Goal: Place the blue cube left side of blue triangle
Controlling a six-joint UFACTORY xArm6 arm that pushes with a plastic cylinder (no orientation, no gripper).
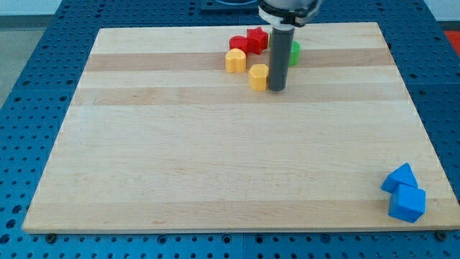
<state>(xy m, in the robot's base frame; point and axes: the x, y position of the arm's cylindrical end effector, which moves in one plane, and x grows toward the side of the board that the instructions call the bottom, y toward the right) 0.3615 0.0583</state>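
Currently my tip (277,88) touches the yellow block (258,75) near the wooden board's (215,165) top; no fingers, just a rod. Blue cube (407,203) touches blue triangle (399,178), bottom-right.

Near the middle of the board's (215,180) top edge a tight cluster blocks passage: a red cylinder (238,43) and a red star-like block (256,38) touching each other, a yellow heart-like block (235,60) just below them, a yellow block (259,75) lower still, and a green block (294,51) mostly hidden behind the rod. My tip (277,88) stands just beside the yellow block, on its right. At the bottom right corner the blue triangle (399,178) and blue cube (407,203) touch, the cube near the bottom edge. Between the cluster and that corner the wood lies open, as does the whole left side down to the bottom left corner.
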